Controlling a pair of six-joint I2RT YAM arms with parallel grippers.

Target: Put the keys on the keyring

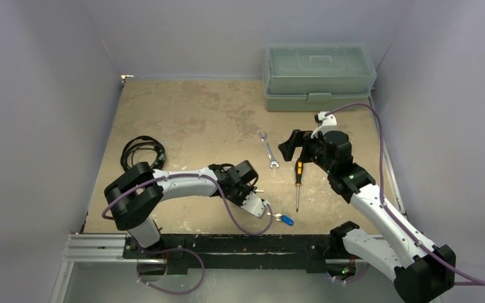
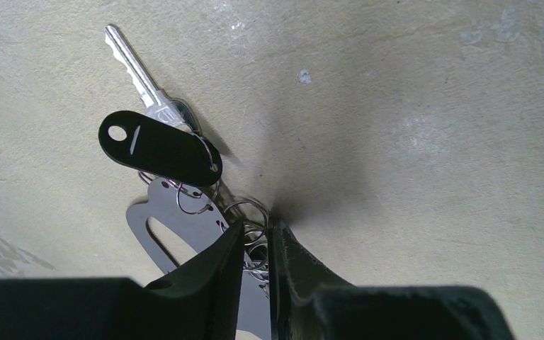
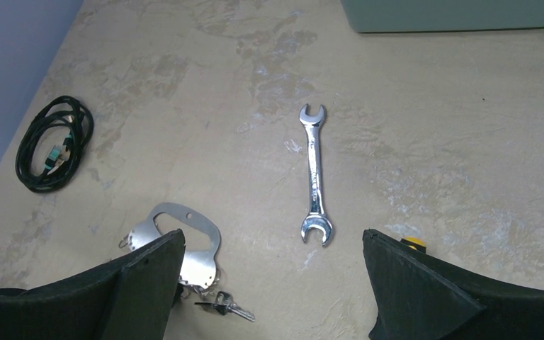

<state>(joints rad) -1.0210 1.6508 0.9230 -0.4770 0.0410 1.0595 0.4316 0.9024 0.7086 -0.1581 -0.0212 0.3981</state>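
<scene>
Checking top view: left gripper [image 1: 267, 211] sits low by the arm bases, blue key [image 1: 285, 219] just beside it. Right gripper [image 1: 295, 146] is raised, jaws spread wide, empty.
Left wrist: I see jaws narrow, keyring [image 2: 184, 223] rings in the gap; can't confirm a pinch. Black key tag [image 2: 159, 149] overlaps the keyring edge.
Right wrist: keyring lies left of wrench [image 3: 315, 173], apart.

Between right gripper [image 3: 273, 237] jaws: wide bare tabletop [image 3: 184, 106], a silver open-ended wrench [image 3: 315, 177], a silver key and part of the keyring plate.
Outside those jaws: rest of the flat grey metal keyring plate [image 3: 200, 265] one side, yellow screwdriver cap [image 3: 412, 243] the other.
Ahead of left gripper [image 2: 255, 237] jaws: black oval plastic tag [image 2: 159, 149], silver key [image 2: 131, 64]; bare table beside them.
</scene>
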